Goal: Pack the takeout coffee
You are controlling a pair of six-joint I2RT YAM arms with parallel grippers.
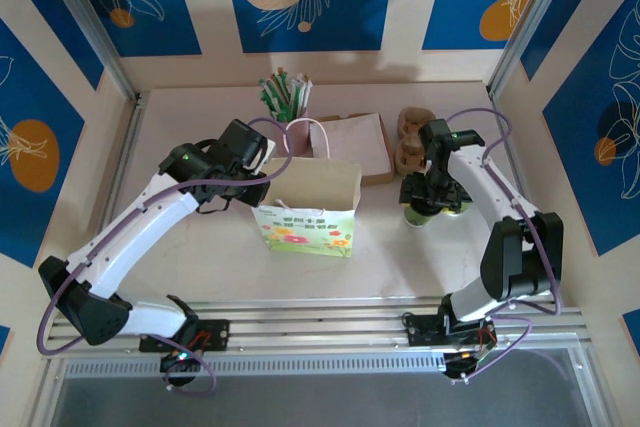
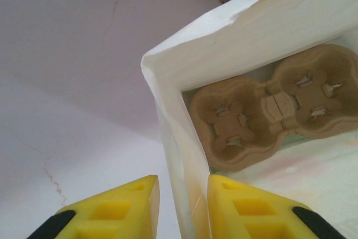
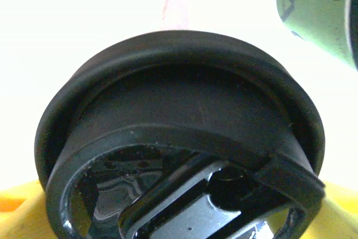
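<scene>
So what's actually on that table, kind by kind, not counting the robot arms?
Paper bag: 1, the upright flowered bag
Shallow cardboard box: 1, behind it
Pulp carriers: 2, the bagged carrier and the table carrier
Green coffee cups: 2, the lidded cup and a second cup
Pink cup of sticks: 1
Total: 7

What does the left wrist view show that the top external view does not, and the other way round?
Left wrist view: a brown cup carrier lies inside the paper bag, whose wall sits between the left gripper's fingers. Top view: the right gripper at the green coffee cup, and the sticks behind the bag. Both: the paper bag and the left gripper.
</scene>
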